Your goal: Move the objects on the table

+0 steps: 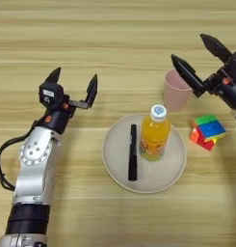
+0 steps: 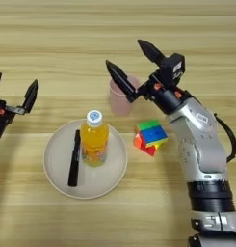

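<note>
A: Objects first: on the light wooden table (image 1: 114,48), the round cream plate (image 1: 114,166) carries the small orange-juice bottle with white cap (image 1: 155,135) upright beside a black pen (image 1: 133,152).

B: And off the plate?

A: The pale pink plastic cup (image 2: 120,99) beyond it, the multicoloured puzzle cube (image 2: 150,137) right.

B: Grippers?

A: The right gripper (image 2: 134,65) is spread over the cup; centre it before closing. The left gripper (image 1: 75,83) gapes idle, left of the plate.

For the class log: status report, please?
Left gripper open, idle. Right gripper open over pink cup. Bottle, pen on plate; cube beside.
</note>
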